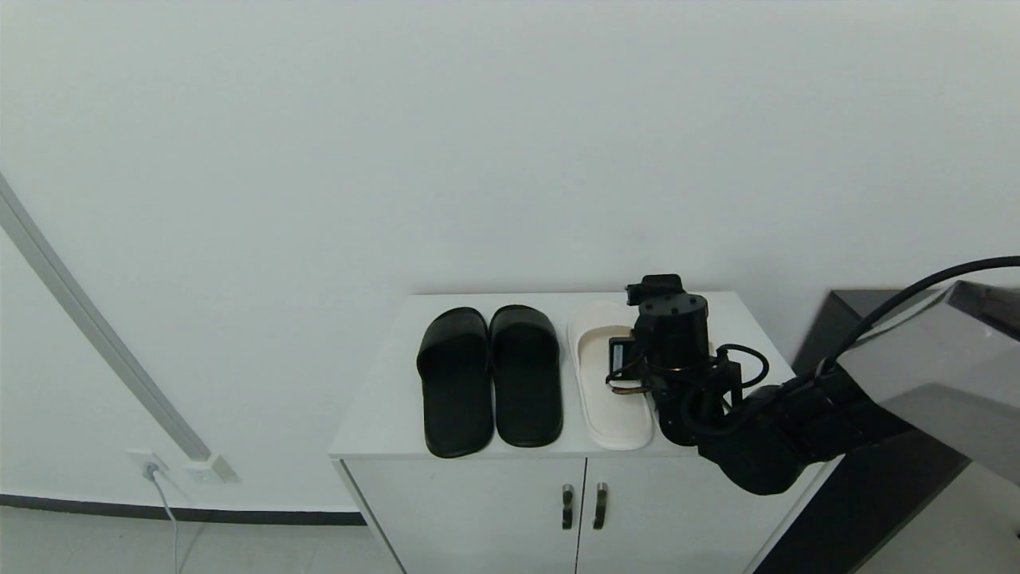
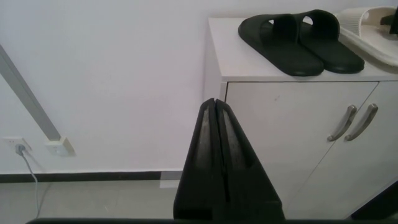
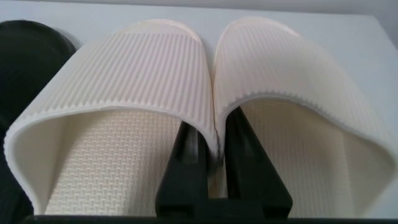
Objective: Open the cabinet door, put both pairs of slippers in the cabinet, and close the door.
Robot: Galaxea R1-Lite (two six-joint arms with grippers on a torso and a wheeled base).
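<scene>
A pair of black slippers [image 1: 490,379] [image 2: 301,40] lies side by side on the white cabinet's top [image 1: 382,399], left of a pair of white slippers [image 1: 610,383] [image 3: 124,81]. My right gripper [image 3: 211,149] is over the white pair with one finger inside each slipper. It is shut on their two touching inner walls under the ribbed straps. My right wrist hides the right-hand white slipper in the head view. Both cabinet doors [image 1: 478,518] are closed, their two handles [image 1: 583,506] [image 2: 354,121] meeting at the centre. My left gripper [image 2: 214,106] is shut and empty, held back in front of the cabinet, about level with its top.
A wall socket [image 1: 147,462] with a hanging cable and a slanted grey conduit [image 1: 96,327] are on the wall to the left of the cabinet. A dark piece of furniture [image 1: 868,494] stands against the cabinet's right side. The floor to the left is bare.
</scene>
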